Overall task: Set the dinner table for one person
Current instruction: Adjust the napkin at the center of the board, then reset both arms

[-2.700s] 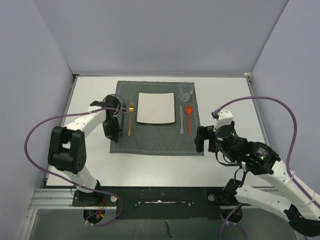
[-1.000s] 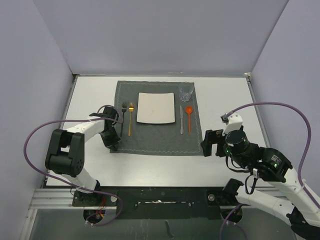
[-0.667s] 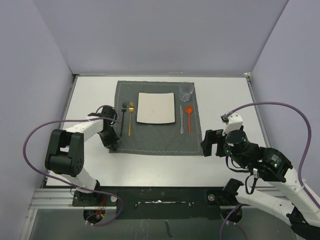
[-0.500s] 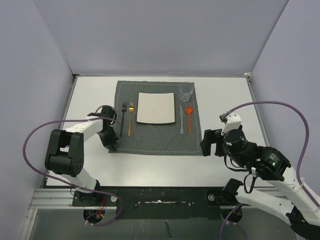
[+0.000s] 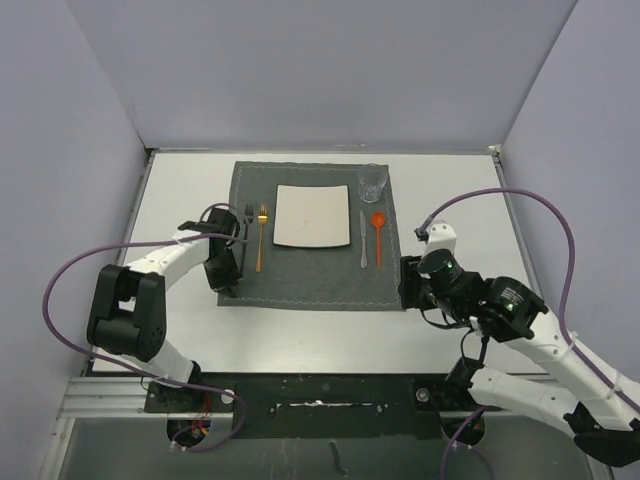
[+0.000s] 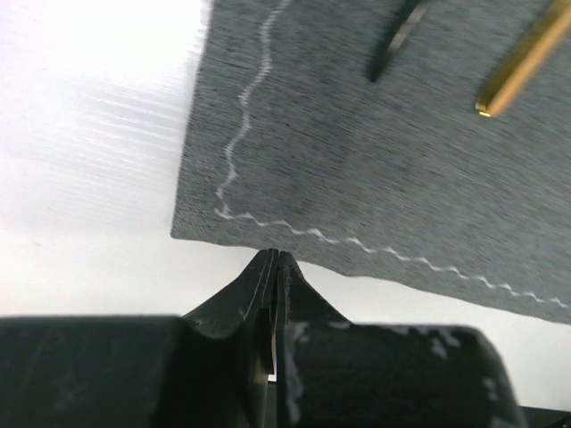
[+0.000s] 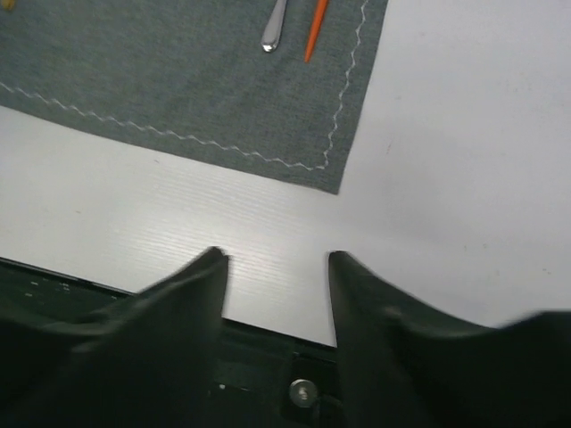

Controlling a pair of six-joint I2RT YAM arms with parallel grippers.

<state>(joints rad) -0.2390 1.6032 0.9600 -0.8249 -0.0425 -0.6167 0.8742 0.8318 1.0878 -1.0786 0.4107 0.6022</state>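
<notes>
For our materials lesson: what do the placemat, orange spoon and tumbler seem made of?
Placemat: matte grey cloth, fuzzy weave, white zigzag stitching. Orange spoon: probably plastic, uniformly bright colour. Tumbler: see-through, glass or clear plastic; cannot tell which.

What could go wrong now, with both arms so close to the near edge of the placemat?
1. The left fingers are shut right at the near edge of the placemat; if they move, the cloth may drag and shift the black fork and gold fork.
2. The right fingers, open near its near-right corner, may bump it and disturb the knife, orange spoon or glass.
</notes>
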